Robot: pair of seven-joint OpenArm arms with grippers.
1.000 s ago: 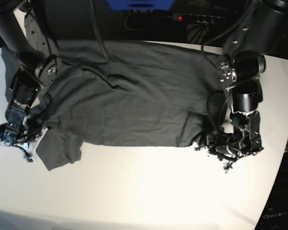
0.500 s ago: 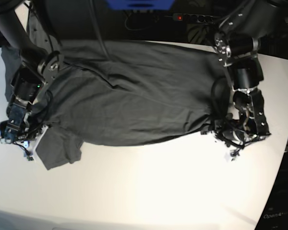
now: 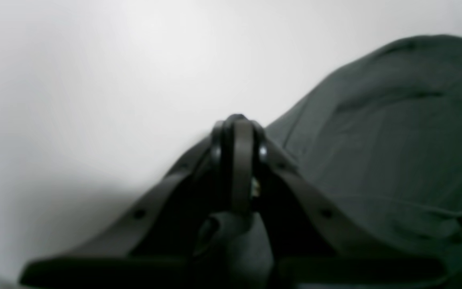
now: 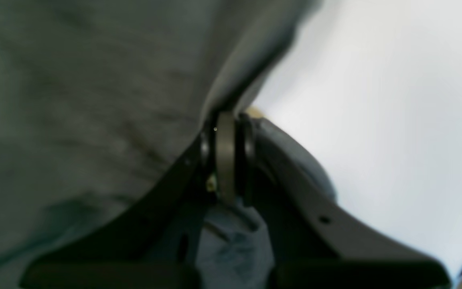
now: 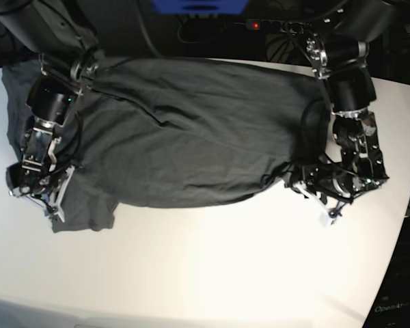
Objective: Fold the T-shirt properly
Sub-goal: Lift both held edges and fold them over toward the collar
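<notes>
The dark grey T-shirt (image 5: 191, 130) lies spread across the far half of the white table (image 5: 212, 273), wrinkled, with one sleeve (image 5: 82, 215) hanging toward the front left. My left gripper (image 5: 299, 183) is shut on the shirt's edge at the right. In the left wrist view its jaws (image 3: 237, 136) pinch a fold of cloth, and the T-shirt (image 3: 383, 140) billows to their right. My right gripper (image 5: 49, 205) is shut on the cloth at the left, by the sleeve. Its jaws (image 4: 226, 132) clamp a fold, with the T-shirt (image 4: 74, 100) filling the left of that view.
A power strip (image 5: 273, 26) with a red light and a blue object (image 5: 198, 5) sit behind the table's far edge. The table's edge curves away at the right (image 5: 403, 225). Cables and a small white tag (image 5: 325, 219) hang off the left wrist.
Both arms have moved only a little while keeping their grip. The shirt's side edges have shifted with them, and its front hem now bows in a curve.
</notes>
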